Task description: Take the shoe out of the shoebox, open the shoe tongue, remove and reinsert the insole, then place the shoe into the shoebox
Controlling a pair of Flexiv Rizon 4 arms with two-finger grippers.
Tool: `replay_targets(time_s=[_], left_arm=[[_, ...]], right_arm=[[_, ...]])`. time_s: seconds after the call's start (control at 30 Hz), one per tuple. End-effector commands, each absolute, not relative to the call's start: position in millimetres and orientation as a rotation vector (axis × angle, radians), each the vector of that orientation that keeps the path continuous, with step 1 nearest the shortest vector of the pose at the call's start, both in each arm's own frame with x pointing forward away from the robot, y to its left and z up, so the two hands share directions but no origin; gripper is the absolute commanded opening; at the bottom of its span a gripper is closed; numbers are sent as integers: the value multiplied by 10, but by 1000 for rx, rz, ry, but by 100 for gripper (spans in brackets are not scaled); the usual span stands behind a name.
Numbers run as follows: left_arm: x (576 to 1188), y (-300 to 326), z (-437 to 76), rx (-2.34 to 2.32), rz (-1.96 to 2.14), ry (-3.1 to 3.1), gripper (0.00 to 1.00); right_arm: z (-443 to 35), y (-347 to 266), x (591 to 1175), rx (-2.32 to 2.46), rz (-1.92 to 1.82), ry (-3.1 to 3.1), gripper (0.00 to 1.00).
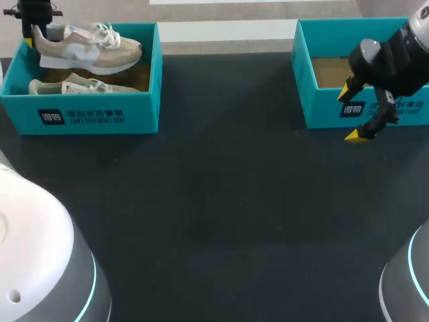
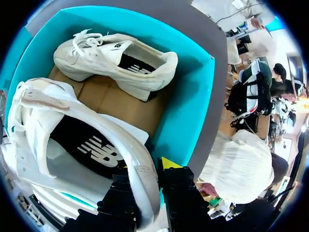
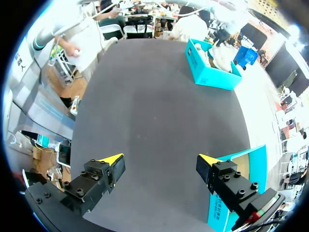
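Note:
A beige and white shoe [image 1: 90, 45] hangs tilted over the left teal shoebox [image 1: 100, 114], heel towards my left gripper [image 1: 32, 33]. In the left wrist view my left gripper [image 2: 145, 186] is shut on the heel collar of this shoe [image 2: 58, 130], whose dark insole [image 2: 89, 147] shows inside. A second shoe [image 1: 67, 86] [image 2: 116, 58] lies on the box floor below. My right gripper [image 1: 353, 113] [image 3: 159, 162] stands open over the front wall of the right teal shoebox [image 1: 322, 111], with nothing between its fingers.
The right shoebox [image 3: 241, 169] shows only its bare cardboard floor [image 1: 330, 72]. A wide stretch of black tabletop [image 1: 221, 201] lies between the two boxes and the front edge. The left shoebox [image 3: 210, 70] is far to the left of my right gripper.

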State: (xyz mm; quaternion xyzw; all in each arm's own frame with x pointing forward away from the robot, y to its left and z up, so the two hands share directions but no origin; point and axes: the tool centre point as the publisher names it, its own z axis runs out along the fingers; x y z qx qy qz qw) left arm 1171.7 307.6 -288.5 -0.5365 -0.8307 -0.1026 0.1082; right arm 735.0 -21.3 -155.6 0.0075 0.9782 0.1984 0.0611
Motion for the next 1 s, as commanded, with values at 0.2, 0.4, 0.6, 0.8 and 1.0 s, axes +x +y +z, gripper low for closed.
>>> replay_targets(time_s=[0.2, 0.4, 0.6, 0.8, 1.0], left_arm=[[11827, 3023, -3206, -1579, -289, -2455, 0], [11848, 3031, -3393, -1516, -277, -2484, 0], [11885, 2999, -3564, -1507, -258, -2482, 0], [11890, 2921, -3683, -1514, -254, -2458, 0], [11886, 2887, -3778, -1502, -234, -2443, 0]], right_arm=[[-1559, -197, 7372, 24, 596, 2963, 100], [-1559, -197, 7372, 24, 596, 2963, 100], [-1559, -197, 7372, 24, 596, 2963, 100], [-1559, -197, 7372, 24, 596, 2963, 100], [-1559, -197, 7372, 24, 596, 2963, 100]])
